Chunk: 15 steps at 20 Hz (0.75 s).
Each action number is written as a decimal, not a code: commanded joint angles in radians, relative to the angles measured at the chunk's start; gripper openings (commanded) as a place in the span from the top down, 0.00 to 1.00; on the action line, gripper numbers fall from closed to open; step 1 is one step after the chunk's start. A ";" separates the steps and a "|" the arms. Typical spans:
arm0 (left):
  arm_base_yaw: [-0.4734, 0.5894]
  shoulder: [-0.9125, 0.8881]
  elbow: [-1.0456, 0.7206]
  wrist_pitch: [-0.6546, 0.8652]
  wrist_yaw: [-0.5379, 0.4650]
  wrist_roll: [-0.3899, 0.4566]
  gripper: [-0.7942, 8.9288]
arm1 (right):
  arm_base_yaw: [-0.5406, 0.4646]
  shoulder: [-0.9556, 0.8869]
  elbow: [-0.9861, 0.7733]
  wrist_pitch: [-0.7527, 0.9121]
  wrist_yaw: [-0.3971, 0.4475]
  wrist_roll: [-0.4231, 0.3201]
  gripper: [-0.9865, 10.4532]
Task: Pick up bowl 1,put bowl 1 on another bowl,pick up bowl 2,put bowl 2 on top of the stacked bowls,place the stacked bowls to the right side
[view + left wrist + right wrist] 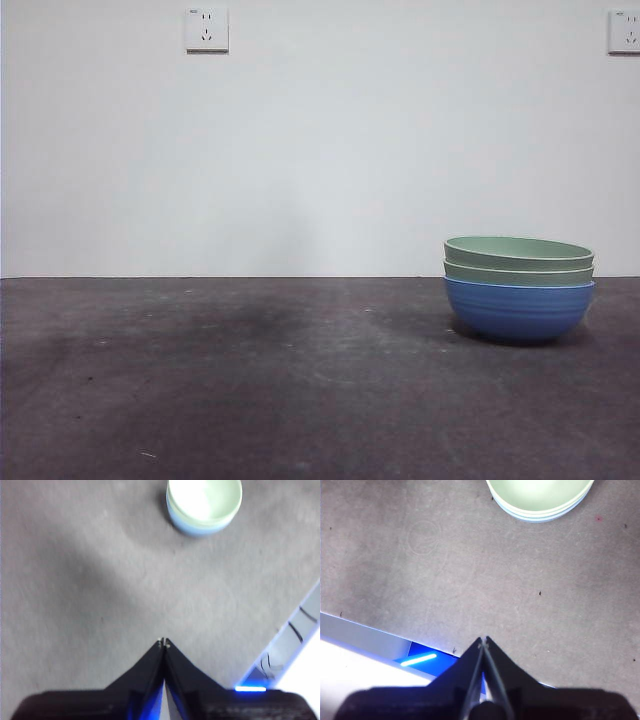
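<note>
Stacked bowls (519, 288) sit at the lower right of the front frame on a dark grey worktop (250, 380): the blue bowl (518, 312) at the bottom, two pale green bowls (518, 262) nested inside it. Both wrist views show the claws well apart from the stack, gripping nothing. The left claw (163, 642) is closed, tips together; the right claw (483, 640) looks closed too. Behind, a white wall carries a socket (206, 29) at upper left.
</note>
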 commanded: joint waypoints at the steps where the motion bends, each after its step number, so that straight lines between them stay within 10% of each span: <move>1: 0.010 -0.002 0.000 0.018 -0.009 0.009 0.92 | 0.000 0.000 -0.006 0.006 0.002 0.009 0.91; 8: 0.138 -0.123 -0.002 0.485 0.000 0.121 0.92 | 0.000 0.000 -0.006 0.006 0.002 0.009 0.91; 15: 0.435 -0.336 -0.062 0.584 0.005 0.121 0.92 | 0.000 -0.001 -0.006 0.006 0.002 0.009 0.91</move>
